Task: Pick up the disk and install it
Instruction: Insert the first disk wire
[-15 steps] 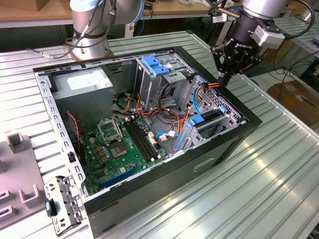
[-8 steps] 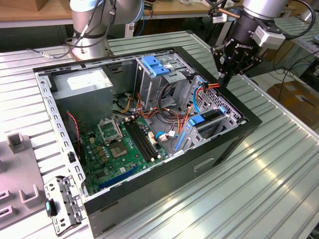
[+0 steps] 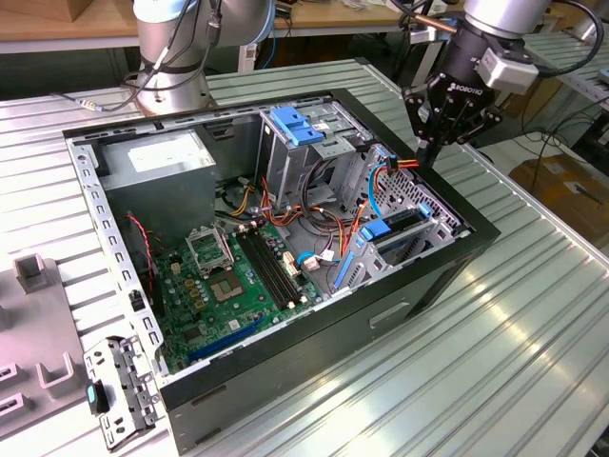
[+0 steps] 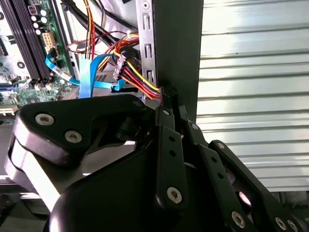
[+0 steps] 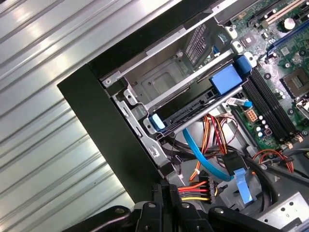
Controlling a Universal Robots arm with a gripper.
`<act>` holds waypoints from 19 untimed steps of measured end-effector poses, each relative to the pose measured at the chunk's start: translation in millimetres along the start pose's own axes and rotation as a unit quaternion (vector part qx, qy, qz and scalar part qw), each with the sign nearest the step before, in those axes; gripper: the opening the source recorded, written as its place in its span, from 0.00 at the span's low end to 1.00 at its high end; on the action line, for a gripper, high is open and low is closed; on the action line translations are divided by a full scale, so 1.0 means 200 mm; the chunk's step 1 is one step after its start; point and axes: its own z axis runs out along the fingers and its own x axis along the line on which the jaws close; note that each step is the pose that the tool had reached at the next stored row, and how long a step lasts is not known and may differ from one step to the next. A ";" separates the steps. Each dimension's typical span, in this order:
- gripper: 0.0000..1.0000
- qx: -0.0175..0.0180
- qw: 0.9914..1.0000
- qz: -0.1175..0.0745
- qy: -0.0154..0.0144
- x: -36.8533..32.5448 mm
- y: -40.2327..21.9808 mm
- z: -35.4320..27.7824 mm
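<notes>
The disk [image 3: 404,222] stands on edge in the drive bay at the open computer case's [image 3: 457,257] corner, on the exterior view's right, its blue carrier [image 5: 227,79] showing at the bay's mouth. In the first wrist view its dark edge [image 5: 193,104] runs between two blue carrier ends. My gripper [image 3: 427,152] hangs just above the case rim beside that bay, its fingers [image 4: 166,111] closed on a power cable. The red, yellow and black power cable [image 5: 193,189] runs straight into the fingertips, and its bundle [image 4: 137,79] ends there too.
A tall metal cage with a blue latch [image 3: 295,124] stands behind the bay. The green motherboard [image 3: 238,276] fills the case floor and the grey power supply [image 3: 157,157] sits at the back. Blue data cables [image 5: 205,162] and loose wires cross nearby. Grey fixtures [image 3: 38,324] lie left.
</notes>
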 end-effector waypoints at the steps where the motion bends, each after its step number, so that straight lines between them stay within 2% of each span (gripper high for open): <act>1: 0.17 0.000 1.000 0.003 0.000 0.000 0.000 0.000; 11: 0.17 0.000 1.000 0.009 0.000 -0.017 0.012 0.000; 15: 0.17 -0.001 0.999 0.038 -0.002 -0.018 0.013 0.000; 19: 0.17 -0.001 0.998 0.066 -0.003 -0.018 0.012 0.001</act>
